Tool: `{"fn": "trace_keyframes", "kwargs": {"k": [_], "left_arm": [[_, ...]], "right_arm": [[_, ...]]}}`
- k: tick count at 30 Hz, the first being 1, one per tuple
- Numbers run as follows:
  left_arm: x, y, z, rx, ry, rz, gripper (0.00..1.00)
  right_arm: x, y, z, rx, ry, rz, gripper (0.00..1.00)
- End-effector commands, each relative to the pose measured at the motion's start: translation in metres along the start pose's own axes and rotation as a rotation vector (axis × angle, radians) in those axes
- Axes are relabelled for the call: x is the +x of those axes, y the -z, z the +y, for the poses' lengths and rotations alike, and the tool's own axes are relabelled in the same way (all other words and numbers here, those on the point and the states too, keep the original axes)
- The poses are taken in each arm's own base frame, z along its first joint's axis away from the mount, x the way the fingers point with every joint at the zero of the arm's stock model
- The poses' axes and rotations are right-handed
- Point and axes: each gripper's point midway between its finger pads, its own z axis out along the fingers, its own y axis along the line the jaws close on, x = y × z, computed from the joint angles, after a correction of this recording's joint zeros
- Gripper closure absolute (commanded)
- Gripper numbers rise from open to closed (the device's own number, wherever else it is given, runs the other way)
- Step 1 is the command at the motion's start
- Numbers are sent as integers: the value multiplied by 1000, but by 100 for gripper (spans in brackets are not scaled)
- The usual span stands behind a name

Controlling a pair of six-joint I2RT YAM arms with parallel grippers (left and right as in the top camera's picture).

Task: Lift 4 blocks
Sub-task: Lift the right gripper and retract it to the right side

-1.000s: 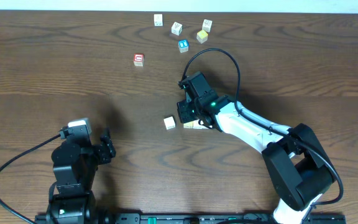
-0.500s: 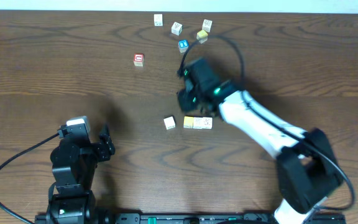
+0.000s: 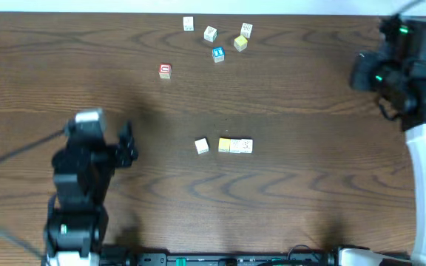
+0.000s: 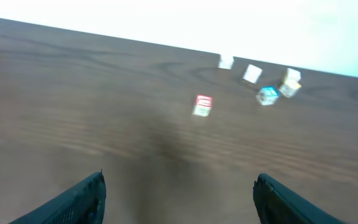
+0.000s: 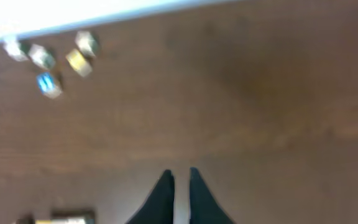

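In the middle of the overhead view, a lone white block [image 3: 202, 146] lies on the table [image 3: 309, 192]. Just to its right is a short row [image 3: 235, 145] of touching blocks, yellow at its left end and white to the right. How many blocks make up the row is hard to tell.

Near the top edge, at centre, sit three more white blocks [image 3: 210, 33] and a yellow block [image 3: 240, 43], the yellow one just below the rightmost white. A blue cube [image 3: 218, 54] is just below them, and a red cube [image 3: 165, 71] stands apart to the lower left.

The left gripper [image 4: 179, 199], at the left of the overhead frame, is wide open and empty, well apart from every block. The right gripper [image 5: 178, 180], at the upper right, has its fingers almost together with only a sliver between them. It holds nothing and is far from both groups.
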Motion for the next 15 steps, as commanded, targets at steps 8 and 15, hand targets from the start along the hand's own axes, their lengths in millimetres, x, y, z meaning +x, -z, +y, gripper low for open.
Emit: {"fn": "trace_keyframes", "kwargs": {"k": [8, 15], "left_arm": [[10, -64, -70, 142, -70, 188, 25], [66, -78, -85, 166, 7, 397, 49]], "right_arm": [[47, -15, 28, -210, 40, 181, 75], [73, -26, 25, -204, 28, 260, 76]]}}
